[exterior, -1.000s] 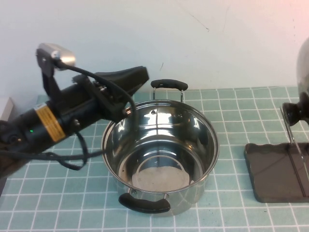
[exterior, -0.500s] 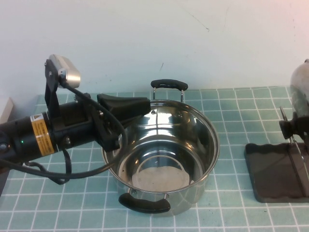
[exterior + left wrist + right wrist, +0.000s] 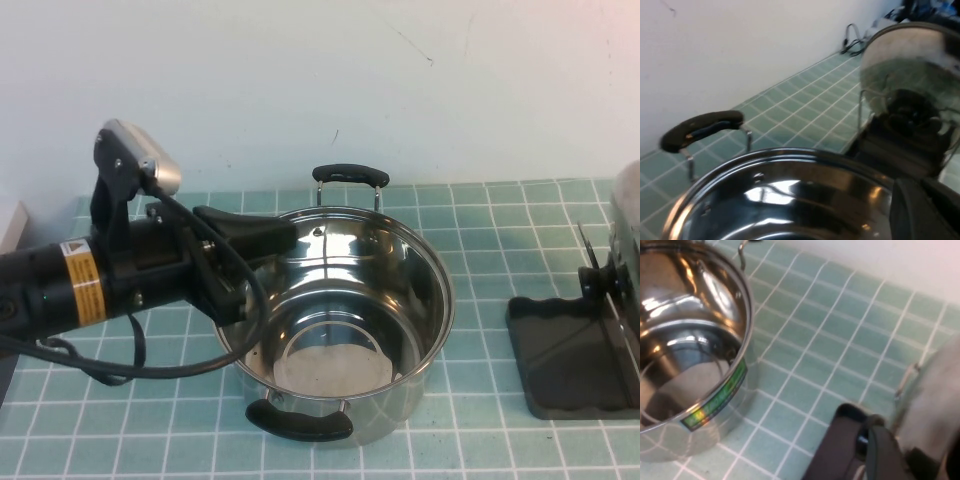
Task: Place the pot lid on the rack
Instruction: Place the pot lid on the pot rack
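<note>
The pot lid stands on edge at the far right, its black knob facing the pot, just over the rack's wires and dark grey tray. In the left wrist view the lid shows above the tray. My right gripper is out of the high view. In its own wrist view it is shut on the lid, with one finger over the tray. My left gripper hovers at the steel pot's far-left rim.
The two-handled steel pot stands mid-table, empty, with black handles at the back and the front. It also shows in the right wrist view. The table is green tile and a white wall runs behind it.
The lid has come down toward the rack's wires. My left arm has dropped, and its gripper has lowered to the pot's rim.
</note>
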You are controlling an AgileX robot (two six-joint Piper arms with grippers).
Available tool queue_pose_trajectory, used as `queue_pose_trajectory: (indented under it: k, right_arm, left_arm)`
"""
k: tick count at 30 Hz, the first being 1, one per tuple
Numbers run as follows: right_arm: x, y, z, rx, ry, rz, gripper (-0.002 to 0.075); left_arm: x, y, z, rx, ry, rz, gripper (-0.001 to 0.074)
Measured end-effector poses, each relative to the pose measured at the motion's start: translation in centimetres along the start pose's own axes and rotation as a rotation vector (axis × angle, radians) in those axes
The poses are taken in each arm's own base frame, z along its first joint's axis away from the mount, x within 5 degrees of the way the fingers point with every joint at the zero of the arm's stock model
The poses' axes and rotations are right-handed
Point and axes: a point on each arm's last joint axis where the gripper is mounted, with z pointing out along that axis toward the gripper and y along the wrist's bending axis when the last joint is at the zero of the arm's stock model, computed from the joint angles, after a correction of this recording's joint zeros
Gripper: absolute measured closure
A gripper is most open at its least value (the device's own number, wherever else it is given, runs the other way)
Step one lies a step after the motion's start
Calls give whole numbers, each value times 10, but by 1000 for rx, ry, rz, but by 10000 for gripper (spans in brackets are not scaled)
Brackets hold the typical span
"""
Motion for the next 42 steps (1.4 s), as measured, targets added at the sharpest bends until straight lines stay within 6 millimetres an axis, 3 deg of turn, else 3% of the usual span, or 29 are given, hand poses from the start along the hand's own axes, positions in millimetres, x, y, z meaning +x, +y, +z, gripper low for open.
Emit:
queue_pose_trajectory:
  k: [7, 12, 17, 20, 30, 36, 42]
  right_arm:
    - [-3, 16, -64, 116, -55, -43, 459]
    - [6, 31, -102, 170, -112, -33, 494]
    - [18, 52, -150, 258, -350, -81, 660]
    - [32, 65, -170, 289, -460, -141, 707]
    - [87, 98, -181, 219, -598, -247, 727]
    - [98, 103, -180, 193, -601, -255, 727]
    - [101, 105, -177, 171, -573, -260, 727]
  left_arm:
    - [-25, -8, -33, -331, 63, 167, 734]
    - [-41, -34, -67, -478, 20, 234, 734]
    - [-21, -58, -98, -593, -24, 229, 735]
    - [-1, -72, -115, -647, -61, 200, 735]
    - [66, -110, -156, -724, -247, 119, 735]
    - [89, -121, -172, -765, -388, 130, 736]
    - [100, -125, -170, -719, -391, 161, 736]
